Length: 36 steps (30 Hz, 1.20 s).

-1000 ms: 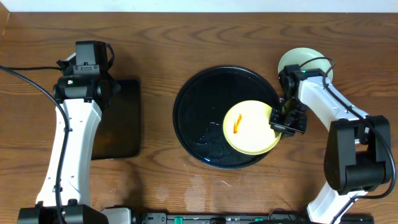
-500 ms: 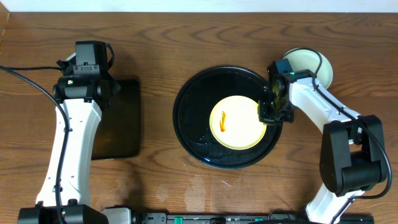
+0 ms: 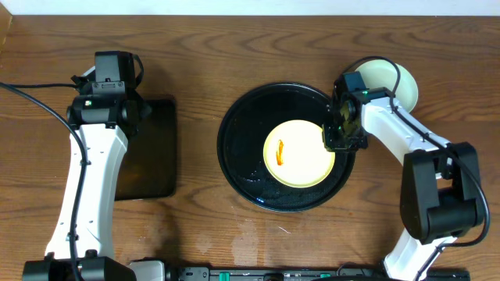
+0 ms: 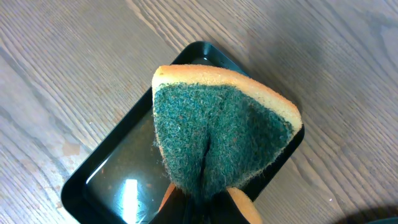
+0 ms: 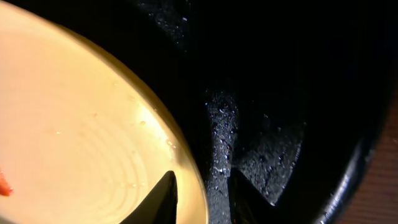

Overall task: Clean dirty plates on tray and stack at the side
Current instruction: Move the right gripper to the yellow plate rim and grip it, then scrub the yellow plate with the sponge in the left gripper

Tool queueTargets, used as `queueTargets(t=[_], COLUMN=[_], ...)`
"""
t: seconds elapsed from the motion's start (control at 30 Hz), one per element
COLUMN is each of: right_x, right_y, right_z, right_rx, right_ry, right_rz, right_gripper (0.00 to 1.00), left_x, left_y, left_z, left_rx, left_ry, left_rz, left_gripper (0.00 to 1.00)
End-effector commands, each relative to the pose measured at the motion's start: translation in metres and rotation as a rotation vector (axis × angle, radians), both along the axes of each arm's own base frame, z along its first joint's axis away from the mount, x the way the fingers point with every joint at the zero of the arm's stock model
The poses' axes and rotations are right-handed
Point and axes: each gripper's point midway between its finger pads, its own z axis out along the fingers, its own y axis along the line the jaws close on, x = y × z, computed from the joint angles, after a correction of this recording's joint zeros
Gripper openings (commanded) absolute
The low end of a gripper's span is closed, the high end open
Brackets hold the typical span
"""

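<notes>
A pale yellow plate [image 3: 301,152] with an orange sauce smear [image 3: 280,151] lies flat in the middle of the round black tray [image 3: 238,148]. My right gripper [image 3: 337,137] is low at the plate's right rim. In the right wrist view its jaws [image 5: 202,199] stand apart astride the rim, one finger on the yellow plate [image 5: 74,143], the other over the wet tray floor [image 5: 261,155]. A pale plate [image 3: 391,80] sits on the table just right of the tray. My left gripper [image 4: 205,208] is shut on a green-and-yellow sponge [image 4: 217,137].
A smaller rectangular black tray [image 3: 152,148] lies at the left, and the sponge hangs above it [image 4: 106,180]. The left arm [image 3: 94,156] stretches along its left side. Bare wooden table surrounds both trays.
The right gripper moved the yellow plate from the tray's right rim leftward to the tray's middle, then stayed at its rim. The left arm has not moved.
</notes>
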Motion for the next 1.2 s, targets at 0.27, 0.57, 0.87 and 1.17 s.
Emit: queueTargets(t=[0.27, 0.57, 0.87, 1.17], right_x=[0.014, 0.059, 0.07, 0.07], right_y=[0.027, 0.038, 0.043, 0.041], right_z=[-0.028, -0.019, -0.016, -0.017], right_rx=[0.001, 0.035, 0.053, 0.023], right_ry=[-0.045, -0.229, -0.274, -0.275], right_rz=[0.073, 0.073, 0.045, -0.004], right_gripper=[0.01, 0.01, 0.01, 0.01], left_x=[0.014, 0.048, 0.07, 0.073], left_y=[-0.034, -0.113, -0.226, -0.313], left_z=[-0.005, -0.019, -0.06, -0.095], left_rx=[-0.163, -0.44, -0.474, -0.569], left_ry=[-0.032, -0.082, -0.054, -0.065], left_rz=[-0.139, -0.399, -0.647, -0.686], left_gripper=[0.07, 0.08, 0.07, 0.08])
